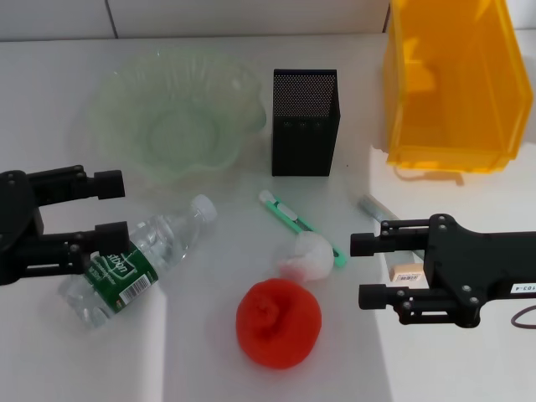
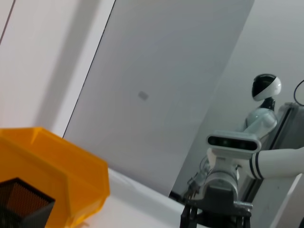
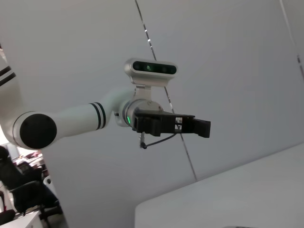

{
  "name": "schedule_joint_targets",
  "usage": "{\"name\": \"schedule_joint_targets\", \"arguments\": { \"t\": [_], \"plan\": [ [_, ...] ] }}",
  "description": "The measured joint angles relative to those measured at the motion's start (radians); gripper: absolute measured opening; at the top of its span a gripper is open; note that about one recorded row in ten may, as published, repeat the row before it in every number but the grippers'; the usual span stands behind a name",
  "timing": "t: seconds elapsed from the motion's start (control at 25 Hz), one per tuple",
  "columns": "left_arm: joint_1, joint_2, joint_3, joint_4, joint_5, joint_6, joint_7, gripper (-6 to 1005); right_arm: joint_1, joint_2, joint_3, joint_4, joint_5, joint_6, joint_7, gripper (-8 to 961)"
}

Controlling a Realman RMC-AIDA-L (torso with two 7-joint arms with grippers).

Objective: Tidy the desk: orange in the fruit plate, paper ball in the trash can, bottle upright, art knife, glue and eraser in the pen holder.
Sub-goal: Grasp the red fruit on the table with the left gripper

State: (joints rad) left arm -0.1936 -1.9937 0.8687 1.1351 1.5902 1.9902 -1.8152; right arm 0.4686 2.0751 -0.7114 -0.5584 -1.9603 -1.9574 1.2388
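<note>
The orange sits on the white desk near the front, with the white paper ball just behind it. A green art knife lies flat behind the ball. The clear bottle with a green label lies on its side at the left. My left gripper hovers open over the bottle's label end. My right gripper is open to the right of the paper ball. The tan eraser and grey glue stick show partly behind its fingers.
A green glass fruit plate stands at the back left. The black mesh pen holder is at the back middle and the yellow trash bin at the back right. The bin and holder also show in the left wrist view.
</note>
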Motion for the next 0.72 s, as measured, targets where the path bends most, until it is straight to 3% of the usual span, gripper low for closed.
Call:
{"name": "schedule_joint_targets", "arguments": {
  "t": [0.12, 0.16, 0.24, 0.28, 0.36, 0.4, 0.44, 0.48, 0.6, 0.68, 0.72],
  "plan": [
    [-0.01, -0.005, -0.001, 0.043, 0.024, -0.003, -0.047, 745, -0.012, -0.003, 0.021, -0.001, 0.0, 0.0, -0.002, 613],
    [-0.038, -0.021, -0.002, 0.131, 0.081, -0.007, -0.134, 744, -0.018, -0.005, 0.032, -0.003, 0.0, 0.0, -0.003, 613],
    [-0.053, -0.03, 0.0, 0.177, 0.115, -0.007, -0.174, 743, -0.03, -0.01, 0.05, -0.004, -0.003, 0.004, -0.004, 614],
    [-0.077, -0.047, 0.005, 0.23, 0.161, -0.006, -0.219, 742, -0.049, -0.018, 0.066, -0.005, -0.004, 0.022, -0.005, 614],
    [-0.077, -0.047, 0.005, 0.23, 0.161, -0.006, -0.219, 741, -0.06, -0.021, 0.077, -0.005, -0.004, 0.033, -0.005, 614],
    [-0.158, -0.073, 0.076, 0.306, 0.305, -0.014, -0.311, 740, -0.073, -0.024, 0.094, -0.005, -0.002, 0.042, -0.008, 614],
    [-0.158, -0.073, 0.076, 0.306, 0.305, -0.014, -0.311, 739, -0.086, -0.027, 0.116, -0.005, -0.002, 0.05, -0.013, 614],
    [-0.225, -0.075, 0.202, 0.299, 0.382, -0.057, -0.359, 739, -0.095, -0.029, 0.133, -0.005, -0.002, 0.052, -0.019, 614],
    [-0.261, -0.076, 0.288, 0.288, 0.442, -0.108, -0.377, 736, -0.125, -0.034, 0.185, -0.005, -0.006, 0.055, -0.034, 614],
    [-0.302, -0.079, 0.401, 0.27, 0.512, -0.172, -0.391, 735, -0.146, -0.038, 0.2, -0.007, -0.008, 0.061, -0.036, 614],
    [-0.302, -0.079, 0.401, 0.27, 0.512, -0.172, -0.391, 734, -0.146, -0.038, 0.2, -0.007, -0.008, 0.061, -0.036, 614]
  ]
}}
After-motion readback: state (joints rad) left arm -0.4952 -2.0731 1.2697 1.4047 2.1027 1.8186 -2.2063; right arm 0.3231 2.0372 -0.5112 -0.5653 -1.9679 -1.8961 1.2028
